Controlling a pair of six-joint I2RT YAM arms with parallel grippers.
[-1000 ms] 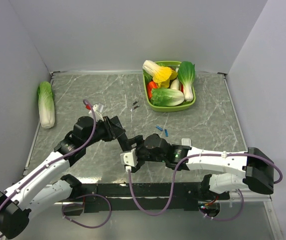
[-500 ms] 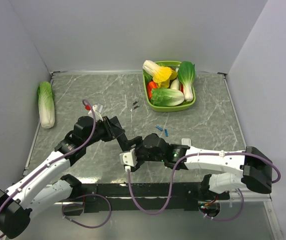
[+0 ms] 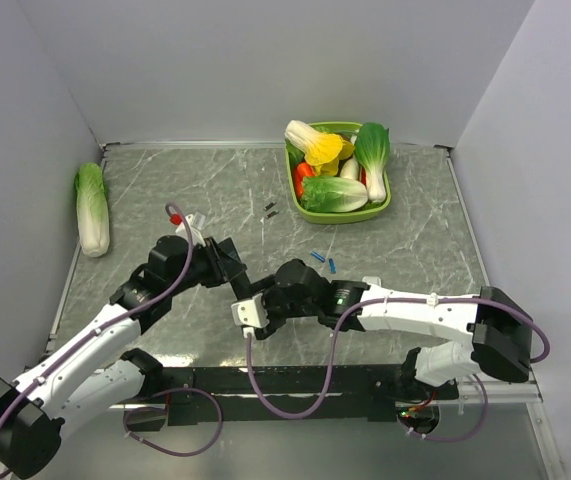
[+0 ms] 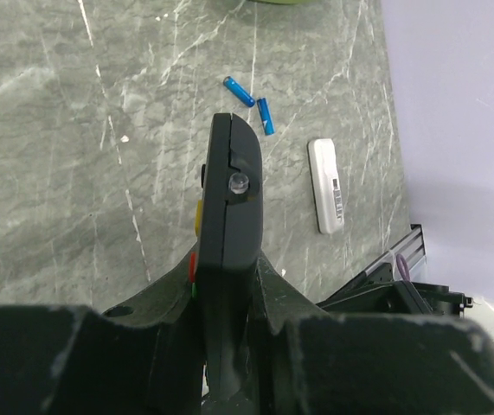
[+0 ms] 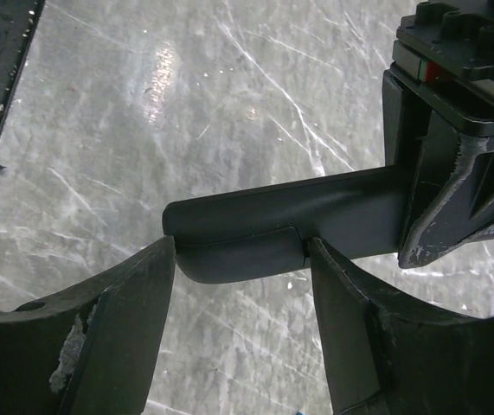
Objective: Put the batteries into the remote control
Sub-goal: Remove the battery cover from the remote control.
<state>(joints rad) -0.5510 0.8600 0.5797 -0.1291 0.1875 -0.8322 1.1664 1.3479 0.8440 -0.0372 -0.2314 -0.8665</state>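
The left claw (image 4: 227,298) is shut tight on the remote control (image 4: 234,199). It holds the black remote around its middle, turned on its thin side, up off the worktop (image 4: 73,173). One end of the remote sticks straight out in front of this claw.

The right claw (image 5: 240,259) is at the other end of the remote. One of its fingers (image 5: 134,303) is at the very end, the other further along, at the inner edge of the battery cover. They look like they touch the remote, but the view is too close to tell if they are squeezing it or just resting there.

The batteries (image 4: 239,91) are two little blue sticks lying on the worktop. They are just past the remote's tip, out in front of the left claw, close to each other but not touching. A white remote (image 4: 326,186) lies flat on the worktop off to the right of the left claw, near the batteries.
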